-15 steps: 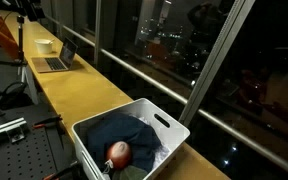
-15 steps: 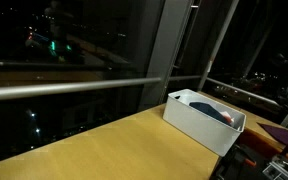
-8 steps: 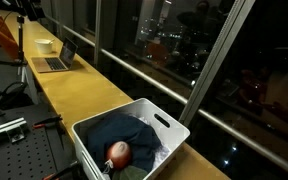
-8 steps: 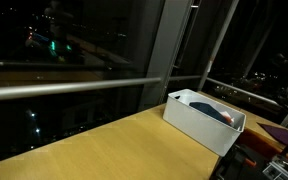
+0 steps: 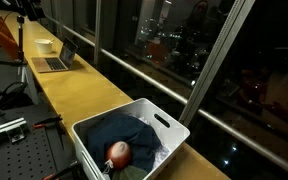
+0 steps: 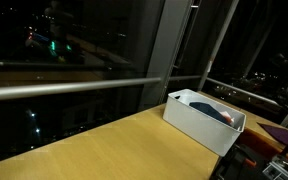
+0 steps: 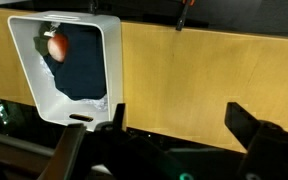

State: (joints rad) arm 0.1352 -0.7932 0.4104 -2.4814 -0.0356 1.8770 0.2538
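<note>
Counter (image 5: 89, 90); pincer (image 7: 164, 145) in wrist view and one exterior view

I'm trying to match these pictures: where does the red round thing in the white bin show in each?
In an exterior view: red round thing, bottom centre, on dark cloth.
In an exterior view: partly seen over the rim of the white bin, at right.
Wrist view: red round thing, upper left, in the bin.
Shared landmark: the white bin.
</note>
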